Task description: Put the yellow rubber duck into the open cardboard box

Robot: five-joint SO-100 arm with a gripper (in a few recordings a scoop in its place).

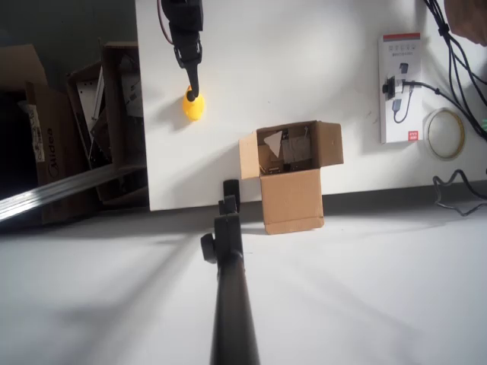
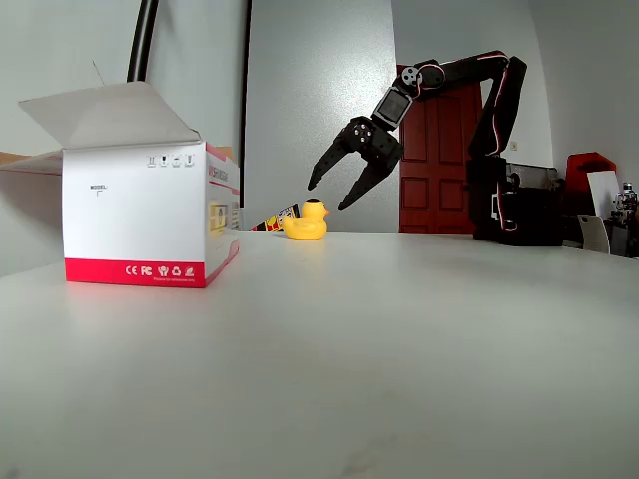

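The yellow rubber duck (image 1: pixel 193 106) sits on the white table (image 1: pixel 304 68), up and to the left of the open cardboard box (image 1: pixel 291 176) in the overhead view. The black tool (image 2: pixel 327 198) hangs just above the duck, fingers partly open, holding nothing.

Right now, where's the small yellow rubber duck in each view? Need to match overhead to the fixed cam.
Overhead view: the small yellow rubber duck sits on the white table, upper left of centre, up-left of the open brown cardboard box.
Fixed view: the duck stands far back on the table, just left of centre.
Shared landmark: the black gripper, fingers open, right by the duck.
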